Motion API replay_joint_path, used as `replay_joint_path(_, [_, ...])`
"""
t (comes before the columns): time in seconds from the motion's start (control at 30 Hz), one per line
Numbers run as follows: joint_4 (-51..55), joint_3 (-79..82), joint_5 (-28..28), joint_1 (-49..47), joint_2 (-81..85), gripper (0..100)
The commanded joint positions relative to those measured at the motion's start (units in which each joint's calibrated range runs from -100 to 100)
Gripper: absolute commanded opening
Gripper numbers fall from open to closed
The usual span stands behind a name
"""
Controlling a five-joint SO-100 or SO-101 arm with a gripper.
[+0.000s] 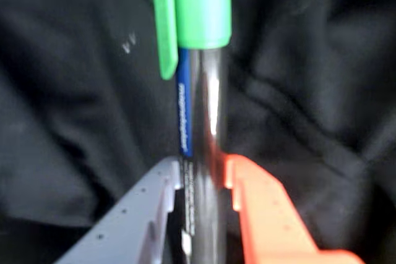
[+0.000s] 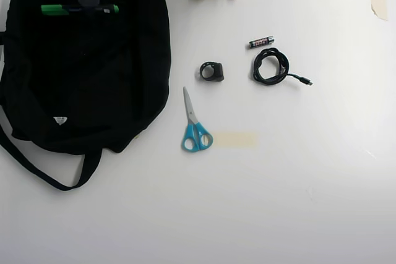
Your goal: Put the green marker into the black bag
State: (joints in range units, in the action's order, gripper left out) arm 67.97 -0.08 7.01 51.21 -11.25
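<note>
White and smooth, the worktop [image 2: 297, 183] is seen from overhead with a few small things spread across it. Its upper left is covered by the black bag [image 2: 124, 91], a large soft fabric shape with crumpled folds, a small white label near its lower left and a long strap looped below it. The green marker [image 2: 79, 10] is held level over the bag's upper part, its bright green cap to the left in the overhead view and a small green end to the right. In the wrist view the marker's glossy black barrel [image 1: 207, 122] is pinched by the end effector [image 1: 204, 174], one finger grey and the other orange, pressed against either side of it; the green cap with its clip is cut off by the top edge, and a blue strip with blurred, unreadable lettering runs along the barrel. Whether the marker touches the fabric cannot be told. The arm is mostly cut off at the top of the overhead view. To the right of the bag, blue-handled scissors [image 2: 194, 127] are laid beside a pale strip of tape [image 2: 235, 140]. Further up, a small dark ring-shaped object [image 2: 211, 71], a coiled black cable [image 2: 272, 67] and a small black battery [image 2: 261, 42] are found.
</note>
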Motion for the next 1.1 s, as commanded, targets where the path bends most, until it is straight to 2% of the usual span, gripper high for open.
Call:
replay_joint_path(0.0, [-2.1, -1.4, 0.2, -0.6, -3.6, 2])
replay_joint_path(0.2, [-2.0, -1.3, 0.2, -0.2, -4.5, 4])
replay_joint_path(0.27, [-1.2, -0.8, 0.2, -0.4, -4.3, 16])
replay_joint_path(0.3, [-0.6, -0.3, 2.6, -0.3, -3.4, 22])
replay_joint_path(0.37, [2.6, -1.3, 3.1, -0.9, -2.5, 26])
replay_joint_path(0.47, [8.3, -1.2, 5.9, -3.7, 12.7, 25])
replay_joint_path(0.57, [16.7, -0.3, 6.0, -7.4, 25.2, 6])
replay_joint_path(0.6, [19.4, -0.3, 6.0, -11.0, 27.2, 2])
replay_joint_path(0.63, [21.1, -0.3, 6.0, -17.3, 27.9, 2])
replay_joint_path(0.67, [20.9, -0.3, 6.0, -23.2, 28.0, 2])
replay_joint_path(0.77, [16.2, -0.3, 5.6, -49.6, 27.8, 2])
replay_joint_path(0.8, [15.8, 0.3, 6.0, -53.5, 27.9, 2])
replay_joint_path(0.83, [14.2, 0.9, 5.9, -56.6, 28.1, 2])
replay_joint_path(0.9, [18.8, 1.2, -0.6, -57.6, 28.1, 2])
replay_joint_path(1.07, [20.3, 1.2, -2.1, -57.6, 28.8, 2])
